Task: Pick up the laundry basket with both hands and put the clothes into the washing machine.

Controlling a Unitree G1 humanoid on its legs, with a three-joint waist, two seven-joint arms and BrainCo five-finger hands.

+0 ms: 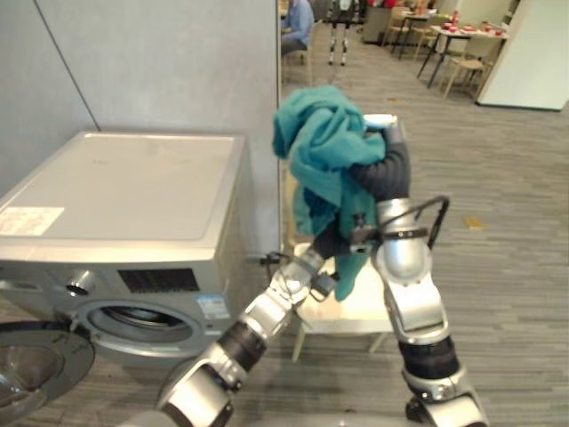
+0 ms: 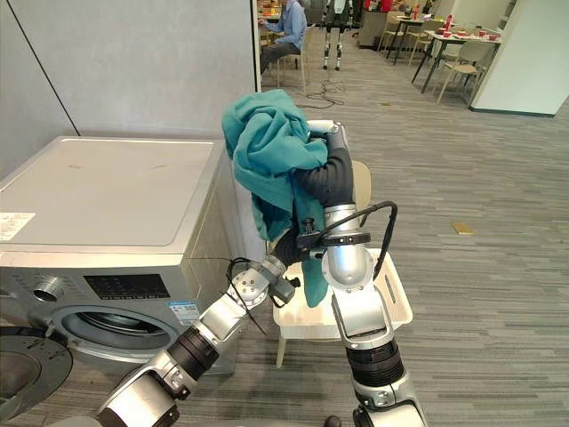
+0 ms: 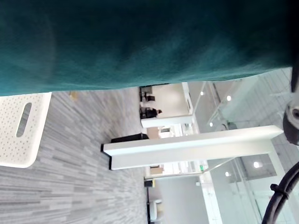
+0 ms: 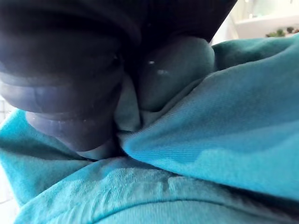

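A teal garment (image 1: 324, 147) hangs bunched in the air, well above the white perforated laundry basket (image 2: 397, 307). The basket rests on a light stool to the right of the washing machine. My right hand (image 1: 388, 169) is raised high, and its fingers (image 4: 173, 70) are dug into the teal garment (image 4: 210, 140). My left hand (image 2: 287, 245) reaches up under the garment's hanging end, which covers it. The basket's rim with a handle slot (image 3: 21, 133) lies below the left arm. The grey washing machine (image 1: 124, 205) stands at the left, its drum (image 1: 142, 318) exposed and its round door (image 1: 27, 365) swung out.
A grey partition wall (image 1: 178, 62) rises behind the machine. Striped grey carpet (image 1: 507, 205) stretches to the right. Far back, a person sits on a chair (image 1: 298, 25), and tables with chairs (image 1: 462, 44) stand at the far right.
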